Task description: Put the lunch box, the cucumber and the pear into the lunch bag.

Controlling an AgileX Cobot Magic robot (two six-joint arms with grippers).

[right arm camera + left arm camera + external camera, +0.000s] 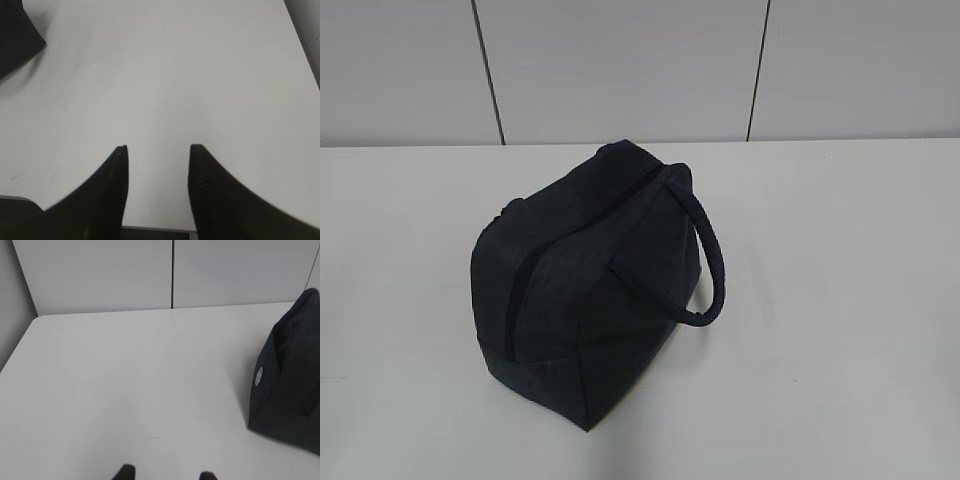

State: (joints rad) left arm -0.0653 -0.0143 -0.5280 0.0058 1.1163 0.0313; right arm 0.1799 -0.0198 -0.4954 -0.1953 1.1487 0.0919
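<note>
The dark navy lunch bag [582, 280] stands in the middle of the white table [840, 300], its top zipper drawn shut and its padded loop handle [710, 262] drooping to the right. One end of the lunch bag [290, 375] shows at the right of the left wrist view, and a corner of the lunch bag [17, 35] at the top left of the right wrist view. My left gripper [166, 474] is open over bare table, left of the bag. My right gripper [157, 148] is open over bare table, right of the bag. The lunch box, cucumber and pear are out of view.
A pale panelled wall [620, 70] runs along the table's far edge. The table's left edge [15, 352] shows in the left wrist view, its right edge [302, 45] in the right wrist view. Neither arm appears in the exterior view.
</note>
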